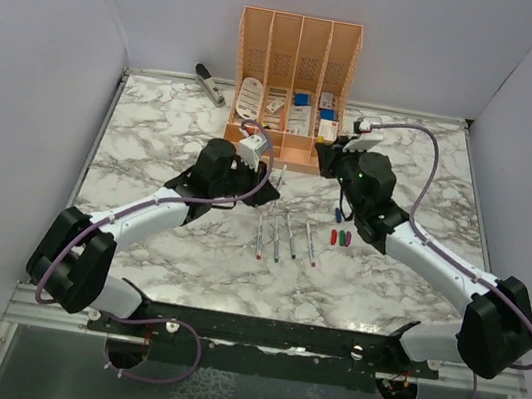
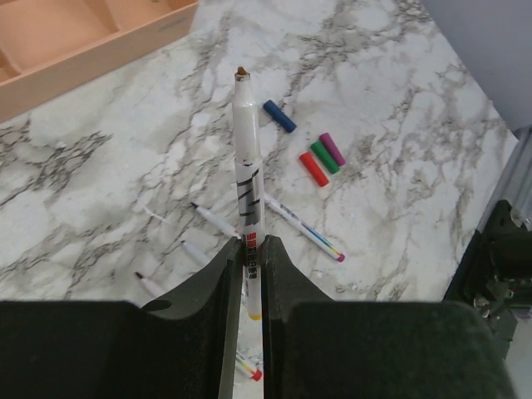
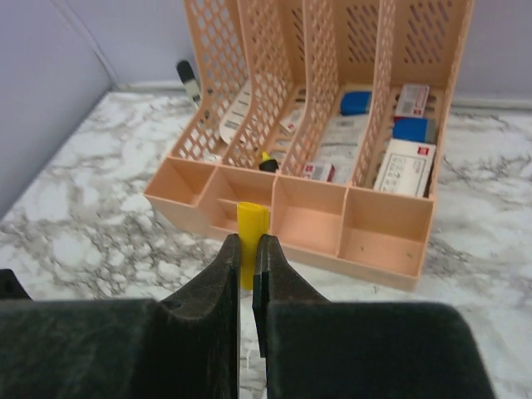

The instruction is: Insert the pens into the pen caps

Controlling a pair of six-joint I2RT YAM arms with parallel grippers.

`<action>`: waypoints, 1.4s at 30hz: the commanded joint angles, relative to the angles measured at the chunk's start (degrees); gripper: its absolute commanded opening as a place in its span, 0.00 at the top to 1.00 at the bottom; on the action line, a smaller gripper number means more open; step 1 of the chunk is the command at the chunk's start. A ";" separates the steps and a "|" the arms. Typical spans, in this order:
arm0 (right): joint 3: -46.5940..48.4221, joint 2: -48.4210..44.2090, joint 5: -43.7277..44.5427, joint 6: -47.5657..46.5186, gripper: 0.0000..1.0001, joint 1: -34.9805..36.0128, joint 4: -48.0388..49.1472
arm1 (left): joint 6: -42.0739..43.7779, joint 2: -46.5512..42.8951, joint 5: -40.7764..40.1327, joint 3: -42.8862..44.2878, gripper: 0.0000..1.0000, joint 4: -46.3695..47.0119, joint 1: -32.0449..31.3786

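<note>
**Pen in left grip, yellow cap in right grip**

The left gripper (image 2: 250,247) is clenching on a thin grey-white marker pen (image 2: 247,166), its fingers pressing the lower barrel from both sides; the pen is pointing away from the wrist camera, dark tip outermost, above the white-and-grey marbled table (image 2: 399,100); the right gripper (image 3: 246,249) is pinching a stubby yellow plastic cap (image 3: 252,224), which is sticking out past the fingertips, in front of the orange lattice-walled plastic organizer (image 3: 366,224). Four more grey-white pens (image 1: 291,234) are lying side by side on the table between the arms; the short blue cap (image 2: 279,116) is lying a little apart from the red cap (image 2: 313,169), green cap (image 2: 324,156) and magenta cap (image 2: 332,149), which are lying close together in a row, just beside the loose pens; a grey stapler (image 1: 210,82) is lying left of the organizer.
</note>
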 commanded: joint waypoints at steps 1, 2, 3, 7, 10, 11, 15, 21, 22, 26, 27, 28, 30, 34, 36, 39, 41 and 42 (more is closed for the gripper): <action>-7.14 -2.80 -7.63 2.06 0.99 -0.48 21.46 | -1.16 -1.13 3.61 0.89 1.00 7.61 -3.93; -8.00 -3.10 -8.71 2.98 0.99 -0.44 23.41 | -0.81 -1.25 3.84 1.10 1.00 7.62 -4.32; -8.78 -3.29 -9.69 4.07 0.99 -0.51 25.47 | -0.68 -1.49 4.08 1.25 1.00 7.77 -4.48; -11.28 -4.36 -15.26 6.26 0.99 -0.53 32.58 | -1.07 -4.06 5.66 0.18 1.00 10.96 -4.69; -11.38 -5.23 -18.04 7.11 0.99 -0.52 33.74 | -2.00 -5.96 4.71 -1.22 1.00 12.35 -4.70; -11.34 -5.64 -18.23 7.47 0.99 -0.52 33.46 | -2.09 -6.37 4.21 -1.69 1.00 12.37 -4.73; -12.52 -7.72 -18.56 9.67 0.99 -0.52 33.14 | -2.88 -6.92 3.52 -2.58 1.00 12.46 -4.74; -15.48 -8.41 -21.52 12.44 0.99 -0.52 37.51 | -2.96 -5.59 4.63 -1.62 1.00 12.55 -4.82; -15.40 -8.13 -22.90 12.09 0.99 -0.52 37.89 | -2.81 -5.43 4.83 -1.45 1.00 12.55 -4.86; -15.61 -6.82 -24.54 12.11 0.99 -0.52 38.63 | -2.19 -5.50 5.83 -1.09 1.00 12.57 -4.87; -15.55 -6.53 -24.43 12.11 0.99 -0.53 38.75 | -2.02 -5.58 6.08 -1.12 1.00 12.55 -4.87; -15.48 -6.18 -24.41 12.17 0.99 -0.52 38.76 | -1.94 -5.71 6.32 -1.20 1.00 12.55 -4.89; -15.24 -5.64 -24.85 12.18 0.99 -0.52 38.79 | -1.76 -5.87 6.89 -1.37 1.00 12.57 -4.87; -14.84 -4.90 -24.84 11.79 0.99 -0.52 38.22 | -1.49 -6.83 6.96 -1.94 1.00 12.62 -4.87; -14.73 -4.80 -24.49 11.28 0.99 -0.53 37.64 | -1.26 -7.67 6.40 -2.41 1.00 12.70 -4.82; -14.67 -4.71 -24.33 10.87 0.99 -0.52 36.67 | -1.15 -8.66 6.06 -3.06 1.00 12.63 -4.87; -15.01 -4.80 -24.20 10.80 0.99 -0.52 36.61 | -1.23 -9.24 5.78 -3.51 1.00 12.63 -4.87; -15.16 -4.84 -24.01 10.71 0.99 -0.52 36.53 | -1.26 -9.50 5.63 -3.69 1.00 12.63 -4.87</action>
